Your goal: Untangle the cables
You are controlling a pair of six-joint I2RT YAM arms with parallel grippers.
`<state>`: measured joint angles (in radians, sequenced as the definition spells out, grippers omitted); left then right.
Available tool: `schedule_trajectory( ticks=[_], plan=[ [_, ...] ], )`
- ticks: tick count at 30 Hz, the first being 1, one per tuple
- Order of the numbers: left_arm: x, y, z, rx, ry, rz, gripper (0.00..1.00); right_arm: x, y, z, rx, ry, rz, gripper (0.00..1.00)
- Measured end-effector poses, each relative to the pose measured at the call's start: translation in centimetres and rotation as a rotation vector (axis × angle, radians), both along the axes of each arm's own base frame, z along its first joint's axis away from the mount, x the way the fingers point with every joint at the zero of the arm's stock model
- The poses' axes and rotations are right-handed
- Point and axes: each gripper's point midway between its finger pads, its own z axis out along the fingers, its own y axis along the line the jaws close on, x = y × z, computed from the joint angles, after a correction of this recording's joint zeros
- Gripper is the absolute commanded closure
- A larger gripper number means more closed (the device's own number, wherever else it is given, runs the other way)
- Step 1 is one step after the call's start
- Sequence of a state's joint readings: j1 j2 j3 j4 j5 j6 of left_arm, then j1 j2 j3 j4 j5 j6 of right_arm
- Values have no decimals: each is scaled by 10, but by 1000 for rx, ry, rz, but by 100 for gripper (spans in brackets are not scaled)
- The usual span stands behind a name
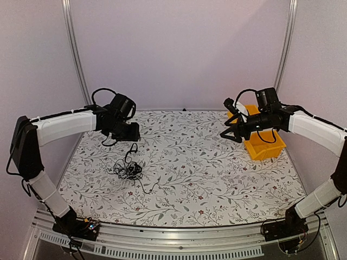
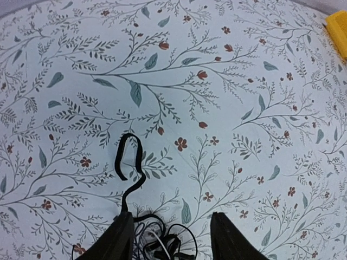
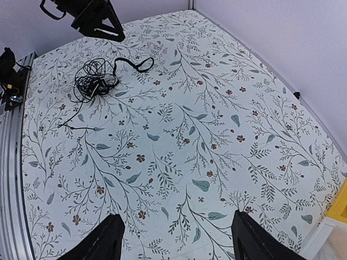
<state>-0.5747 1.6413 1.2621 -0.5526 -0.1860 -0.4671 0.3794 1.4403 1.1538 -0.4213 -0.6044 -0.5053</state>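
The cables (image 1: 127,169) lie in a tangled black bunch on the floral cloth, left of centre, with one flat strand looping away toward the back (image 2: 130,157). My left gripper (image 1: 130,132) hangs above and just behind the bunch. In the left wrist view the tangle (image 2: 160,238) lies below and between the fingers, and the left gripper (image 2: 171,216) is open with nothing held. My right gripper (image 1: 230,132) hovers open at the far right, well away from the bunch. From the right wrist view the cables (image 3: 95,81) lie far off, and the right gripper (image 3: 177,215) frames only cloth.
A yellow bin (image 1: 263,141) stands at the back right, beside the right arm; its edge shows in the wrist views (image 2: 339,30) (image 3: 341,206). A metal rail (image 1: 173,238) runs along the near edge, and walls close in the table on three sides.
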Motion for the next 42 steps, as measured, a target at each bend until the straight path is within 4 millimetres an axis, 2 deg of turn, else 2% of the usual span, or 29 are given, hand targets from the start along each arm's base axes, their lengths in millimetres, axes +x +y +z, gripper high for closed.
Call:
schedule_trajectory(
  ticks=[4,7,11,18,20,21,23,32,37,42],
  plan=[
    [1,23,-19,-8,99,75,58,-9,5,-6,-4,7,44,28],
    [5,40,-28,-23,146,114,53,-12,6,-9,-4,10,58,28],
    [6,48,-36,-51,193,115,46,-14,5,-14,-11,18,61,28],
    [1,43,-49,-86,258,63,46,-17,4,-21,-21,31,67,28],
    [-1,41,-51,-100,276,48,41,-18,4,-21,-22,31,68,28],
    [-3,39,-52,-112,283,37,33,-18,3,-22,-23,32,68,28],
    [-7,35,-52,-132,294,7,31,-18,3,-22,-24,32,69,28],
    [-31,35,-76,-103,357,-81,35,-19,4,-22,-23,39,73,28],
    [-29,31,-79,-82,333,-120,39,-20,5,-24,-18,51,78,28],
    [-22,29,-94,-30,320,-127,46,-20,6,-29,-13,73,81,28]
  ],
)
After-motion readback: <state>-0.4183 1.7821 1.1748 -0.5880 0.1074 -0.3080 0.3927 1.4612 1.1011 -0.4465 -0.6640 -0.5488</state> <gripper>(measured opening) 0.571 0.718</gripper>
